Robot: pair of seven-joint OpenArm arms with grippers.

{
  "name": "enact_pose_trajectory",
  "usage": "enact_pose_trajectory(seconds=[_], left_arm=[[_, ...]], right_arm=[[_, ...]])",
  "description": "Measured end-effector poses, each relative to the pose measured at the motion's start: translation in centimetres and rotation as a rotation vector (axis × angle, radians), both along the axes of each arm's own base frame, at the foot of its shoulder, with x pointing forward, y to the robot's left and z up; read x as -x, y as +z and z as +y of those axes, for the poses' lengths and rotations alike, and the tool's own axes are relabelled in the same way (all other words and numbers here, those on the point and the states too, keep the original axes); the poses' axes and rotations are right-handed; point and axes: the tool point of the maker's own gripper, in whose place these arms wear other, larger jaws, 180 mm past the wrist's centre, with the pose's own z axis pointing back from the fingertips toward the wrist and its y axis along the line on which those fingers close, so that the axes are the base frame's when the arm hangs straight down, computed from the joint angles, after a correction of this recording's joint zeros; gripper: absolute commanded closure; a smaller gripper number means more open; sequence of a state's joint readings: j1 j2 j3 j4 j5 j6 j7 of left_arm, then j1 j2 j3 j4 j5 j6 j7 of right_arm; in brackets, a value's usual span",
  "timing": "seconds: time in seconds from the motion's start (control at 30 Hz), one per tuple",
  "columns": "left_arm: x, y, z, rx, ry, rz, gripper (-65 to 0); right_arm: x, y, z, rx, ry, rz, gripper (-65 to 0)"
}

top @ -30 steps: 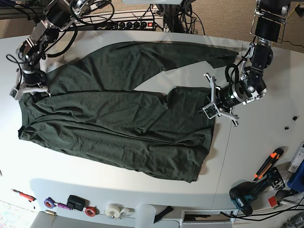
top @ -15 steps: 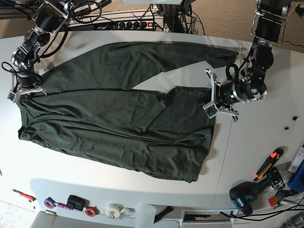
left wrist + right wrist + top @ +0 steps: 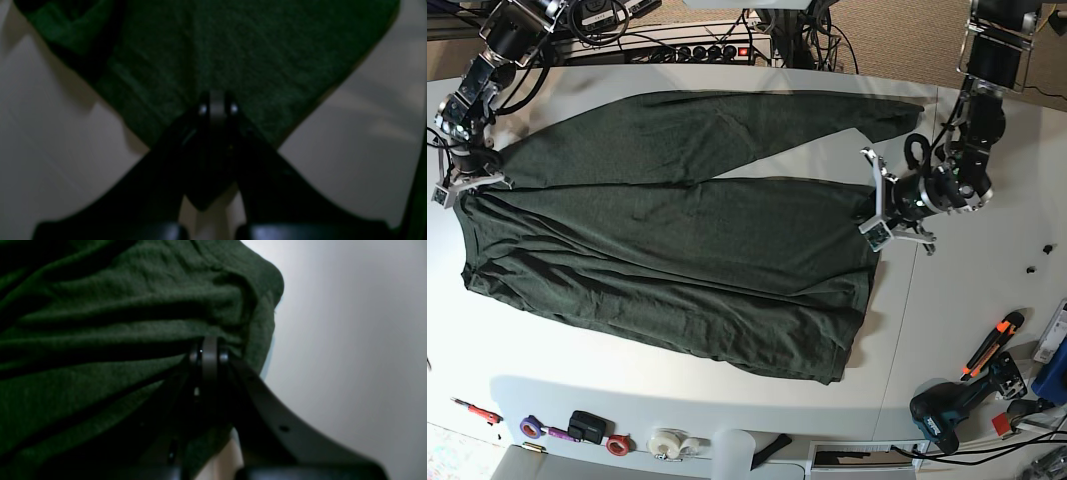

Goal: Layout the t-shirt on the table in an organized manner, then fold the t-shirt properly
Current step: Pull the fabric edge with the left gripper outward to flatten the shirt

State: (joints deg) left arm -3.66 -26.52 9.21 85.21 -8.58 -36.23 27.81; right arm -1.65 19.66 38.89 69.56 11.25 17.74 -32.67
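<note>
Shirt (image 3: 667, 250) lies spread across the white surface (image 3: 967, 310), each end effector clamped on an opposite edge, left (image 3: 874, 215) at the base view's right, right (image 3: 462, 180) at its left, likely to pull the cloth taut for layout

Near edge clutter: red-handled tool (image 3: 475, 409), purple tape roll (image 3: 531, 427), small black box (image 3: 585, 426), red tape roll (image 3: 617, 444), white tape roll (image 3: 668, 442). Right side: orange-black utility knife (image 3: 993, 344), teal-black cordless drill (image 3: 952, 412). Power strip (image 3: 712, 51) behind the far edge, switch lit red.
</note>
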Motion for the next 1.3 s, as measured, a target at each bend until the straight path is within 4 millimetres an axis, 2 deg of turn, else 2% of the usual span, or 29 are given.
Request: enact_pose_trajectory(seconds=[0.23, 0.43, 0.7, 0.83, 0.97, 1.07, 1.17, 1.3], left_arm=[[0.2, -0.2, 2.6, -0.035, 0.057, -0.006, 0.0], [0.8, -0.6, 2.9, -0.035, 0.06, 0.006, 0.0], [0.7, -0.7, 3.3, -0.038, 0.105, 0.013, 0.0], [0.7, -0.8, 3.6, -0.037, 0.139, 0.009, 0.0], [0.9, -0.6, 3.9, 0.021, 0.186, 0.012, 0.0], [1.8, -0.4, 4.1, 0.097, 0.183, 0.034, 0.0], [2.4, -0.4, 5.4, 0.111, 0.206, 0.047, 0.0], [3.0, -0.3, 7.4, 0.126, 0.259, 0.057, 0.0]], right_arm=[[1.2, -0.4, 0.2, -0.004, 0.03, 0.004, 0.0], [1.9, -0.5, 0.4, -0.045, 0.044, 0.005, 0.0], [2.1, -0.5, 0.5, -0.08, 0.072, 0.046, 0.0], [2.8, -0.3, 1.5, -0.107, 0.121, 0.039, 0.0], [4.3, 0.2, 2.4, -0.05, 0.162, 0.06, 0.0], [5.4, 0.5, 3.6, -0.02, 0.212, 0.076, 0.0], [6.0, 0.6, 4.2, -0.008, 0.235, 0.09, 0.0], [6.1, 0.6, 4.0, 0.01, 0.238, 0.109, 0.0]])
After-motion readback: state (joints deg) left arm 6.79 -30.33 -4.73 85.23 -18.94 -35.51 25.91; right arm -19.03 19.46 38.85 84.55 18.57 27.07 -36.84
